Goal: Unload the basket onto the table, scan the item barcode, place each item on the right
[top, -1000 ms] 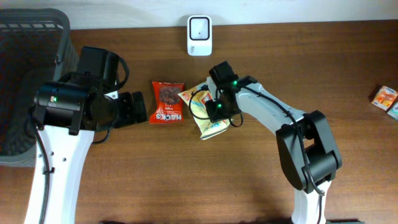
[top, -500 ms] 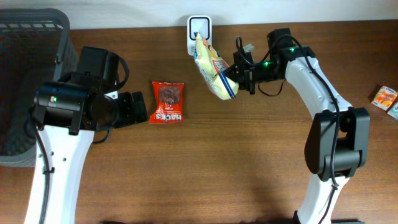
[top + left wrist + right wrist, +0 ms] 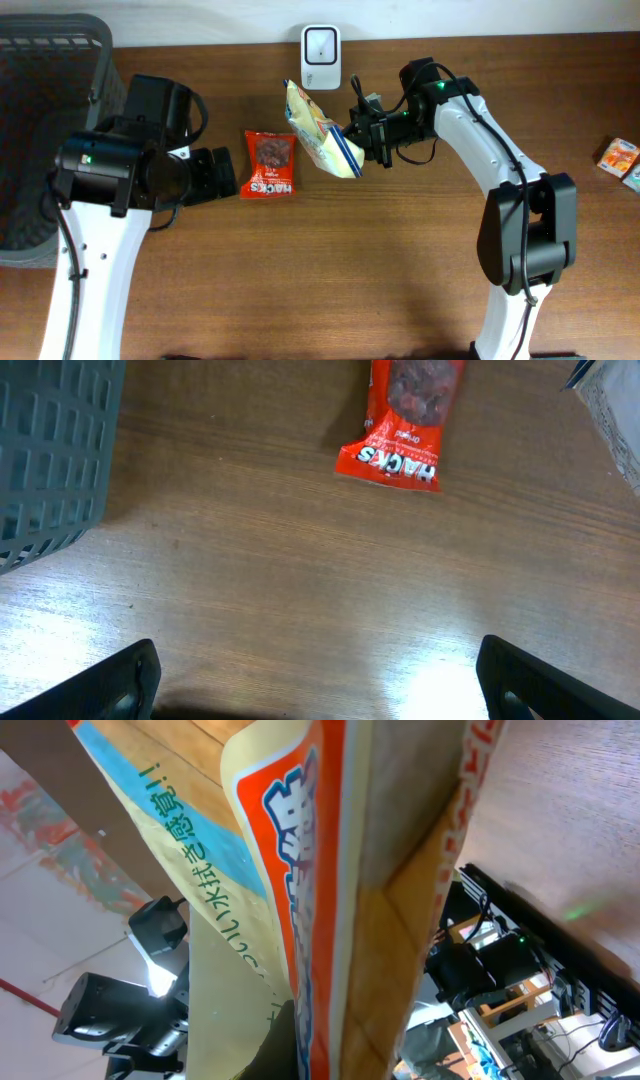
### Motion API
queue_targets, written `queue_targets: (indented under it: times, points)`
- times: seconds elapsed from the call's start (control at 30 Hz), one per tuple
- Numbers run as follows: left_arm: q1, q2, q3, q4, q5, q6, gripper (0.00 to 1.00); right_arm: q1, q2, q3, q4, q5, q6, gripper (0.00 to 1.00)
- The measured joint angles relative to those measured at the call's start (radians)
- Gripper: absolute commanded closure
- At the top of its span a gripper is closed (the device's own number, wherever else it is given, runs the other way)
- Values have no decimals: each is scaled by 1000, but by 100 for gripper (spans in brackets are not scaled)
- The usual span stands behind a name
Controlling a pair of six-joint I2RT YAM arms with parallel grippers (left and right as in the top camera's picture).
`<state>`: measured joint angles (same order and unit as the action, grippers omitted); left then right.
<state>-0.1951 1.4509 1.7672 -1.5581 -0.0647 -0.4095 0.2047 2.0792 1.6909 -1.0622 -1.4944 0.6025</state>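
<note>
1. The yellow-and-orange crinkled film snack bag [image 3: 320, 130] is pinched at one edge by the right fingers [image 3: 360, 136], which are pressed together on it. The bag is held clear of the brown wooden bench [image 3: 330, 270], jutting out beyond the fingertips.
2. The small white box-shaped scanner [image 3: 321, 45] is stood past the bag's far end, near it but apart.
3. The left fingers [image 3: 224, 172] are spread wide and nothing is held by them. A red foil packet [image 3: 270, 163] is laid flat just ahead of them.
4. No barcode can be made out in any view, so the wrong face may be presented to the scanner and no read obtained.
5. As only an edge is gripped, the bag may be swung or let slip if the wrist is turned sharply.
6. The code may be left unreadable if the film is creased or bent at the grip.
7. The scanner may be knocked if the bag's far end is pushed too close.
</note>
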Motion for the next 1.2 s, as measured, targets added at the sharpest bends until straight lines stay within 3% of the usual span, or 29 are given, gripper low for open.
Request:
queue_targets:
  times: [0.23,0.3,0.37,0.4,0.43,0.47,0.57,0.6,0.67,0.73,1.0,1.2]
  points:
    - [0,0,0,0,0,0,1,0,0,0,133,23,6,96]
    - [0,0,0,0,0,0,1,0,0,1,166,142,-19,96]
    - [0,0,0,0,0,0,1,2,0,2,126,406,-69,96]
    - [0,0,0,0,0,0,1,3,0,2,81,601,-85,88]
    - [0,0,0,0,0,0,1,5,2,2,51,792,-98,57]
    - [0,0,0,0,0,0,1,9,2,2,-1,983,-111,3]
    - [0,0,0,0,0,0,1,31,2,2,-53,1284,-159,0]
    - [0,0,0,0,0,0,1,38,2,2,-53,1316,-163,12]
    - [0,0,0,0,0,0,1,43,2,2,-37,1364,-174,61]
    - [0,0,0,0,0,0,1,44,2,2,-26,1383,-183,93]
    - [0,0,0,0,0,0,1,82,4,2,-27,1433,-184,96]
    - [0,0,0,0,0,0,1,121,136,26,31,1461,-184,96]
